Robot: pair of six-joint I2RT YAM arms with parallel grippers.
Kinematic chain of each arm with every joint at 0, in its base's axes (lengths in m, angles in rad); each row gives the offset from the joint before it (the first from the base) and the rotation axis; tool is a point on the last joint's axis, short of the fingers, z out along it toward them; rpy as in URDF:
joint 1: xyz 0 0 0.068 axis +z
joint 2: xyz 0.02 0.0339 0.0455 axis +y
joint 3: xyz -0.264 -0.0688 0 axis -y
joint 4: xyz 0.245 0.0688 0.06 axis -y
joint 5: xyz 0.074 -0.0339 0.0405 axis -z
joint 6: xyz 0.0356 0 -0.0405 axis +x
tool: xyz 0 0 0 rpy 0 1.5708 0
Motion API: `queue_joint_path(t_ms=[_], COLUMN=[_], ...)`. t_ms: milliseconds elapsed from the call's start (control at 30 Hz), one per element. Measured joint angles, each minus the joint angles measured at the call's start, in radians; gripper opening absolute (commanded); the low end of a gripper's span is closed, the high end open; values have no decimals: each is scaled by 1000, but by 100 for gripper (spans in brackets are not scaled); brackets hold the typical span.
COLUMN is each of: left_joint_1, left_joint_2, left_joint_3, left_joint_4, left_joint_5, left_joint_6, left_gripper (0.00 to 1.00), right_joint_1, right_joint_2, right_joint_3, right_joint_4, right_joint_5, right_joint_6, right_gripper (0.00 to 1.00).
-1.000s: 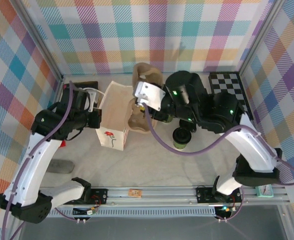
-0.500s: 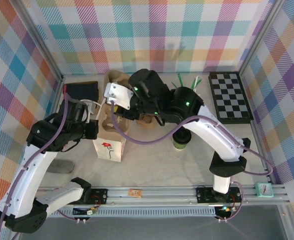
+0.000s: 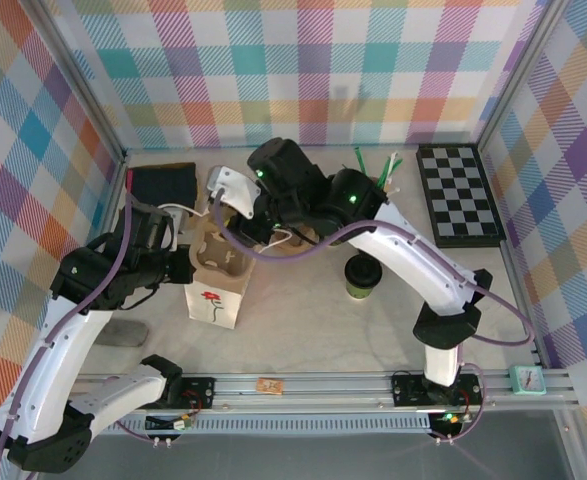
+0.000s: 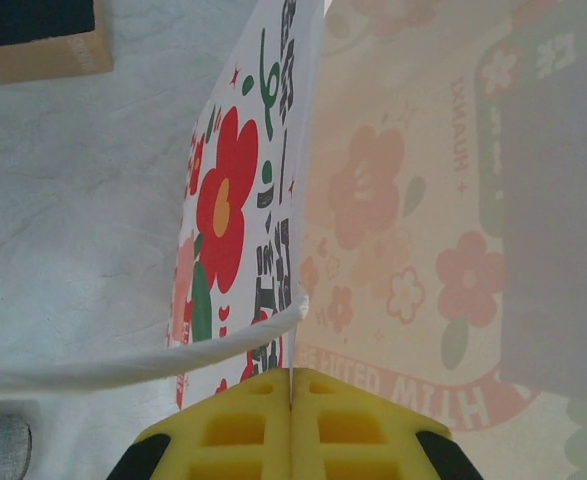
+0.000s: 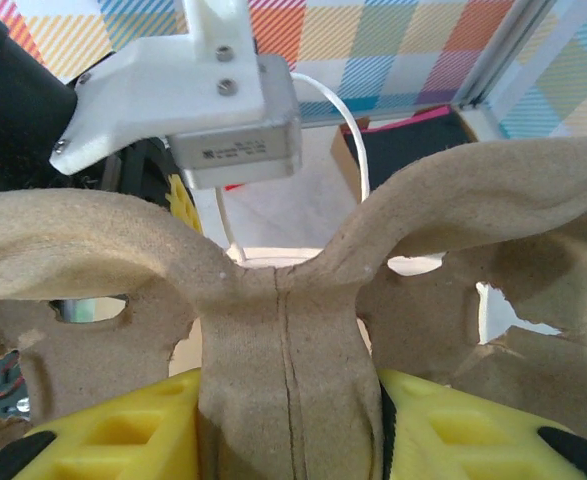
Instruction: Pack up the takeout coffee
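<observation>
The rim of the white paper bag (image 4: 235,200) is being pinched by the left gripper (image 4: 291,378). Its yellow fingers (image 4: 223,432) are being pressed flat together on the paper, with no gap between them. In the overhead view the bag is being held upright on the table (image 3: 303,330), with its red flower print facing the near edge.

The central ridge of a pulp cup carrier (image 5: 273,300) is being clamped by the right gripper (image 5: 288,405), one yellow pad on each side of the fold. From above, the carrier is being held at the bag's open mouth (whether it is inside the bag or just over the rim cannot be told).

The takeout coffee (image 3: 361,277) is standing upright on the table with its black lid on. It is to the right of the bag and well apart from it, beside the right arm's forearm, and is being touched by neither gripper. A checkerboard (image 3: 460,195) is lying flat in the far right corner.
</observation>
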Motion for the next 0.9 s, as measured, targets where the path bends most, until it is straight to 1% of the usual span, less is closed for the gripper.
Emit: queue_joint_path(t_ms=[300,367,533,700,900], left_joint_1=[0,0,-1,-6,-6], left_joint_2=[2,5,9,9,9], left_joint_3=[0,0,0,0,0], left_joint_4=[0,0,0,0,0], left_joint_5=[7,7,8,8,19], left_joint_6=[0,0,0,0,0], left_gripper=[0,0,0,0,0], right_joint_1=[-123,-137,-148,-148,-148], right_joint_2=[5,14,91,144,170], right_joint_3=[0,3,68,83,97], right_joint_4=[-84,-96,-129,-164,-214], right_joint_5=[-275,-316,-407,-459,-436], right_joint_6=[85,92,105,106,92], right_gripper=[46,45,46,46,46])
